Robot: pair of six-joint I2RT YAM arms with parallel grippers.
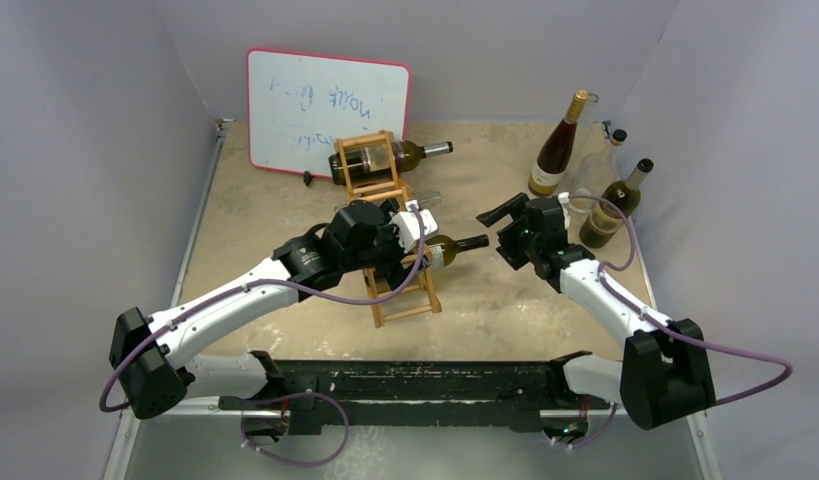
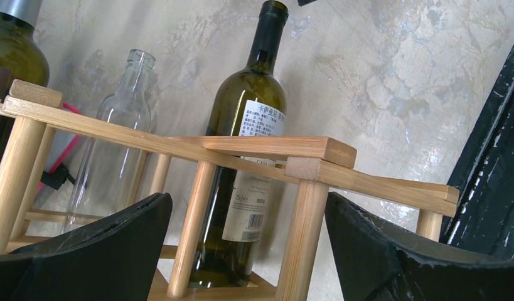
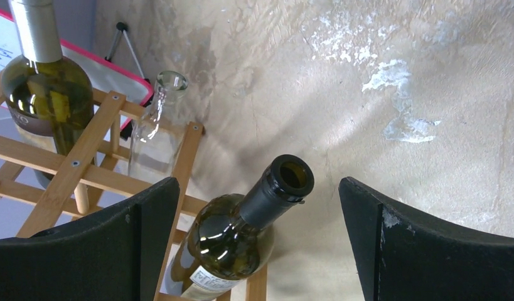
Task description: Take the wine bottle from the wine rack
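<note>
The right gripper (image 3: 258,188) stands wide open. Its black fingers sit on either side of the open mouth of the dark green glass wine bottle with a white label (image 3: 232,235), touching nothing. The left gripper (image 2: 246,200), equally wide, hovers at the light tan wooden ladder-like wine rack (image 2: 267,149), whose top rail lies just ahead of its fingers. In the overhead view the wine bottle lies in the rack near frame centre, its body hidden under the left wrist. Also in the rack are a clear glass bottle (image 3: 155,128) and, nearer the top of the frame, an olive-green bottle with a silver cap (image 3: 50,94). Behind them leans a red-edged whiteboard (image 1: 325,100). Three more bottles (image 1: 556,155) stand upright at upper right, well apart from the rack. The tabletop (image 1: 505,320) is mottled beige, enclosed by plain grey walls. Seen from overhead, the wine bottle's long axis runs nearly left to right, neck pointing right at the right gripper.
</note>
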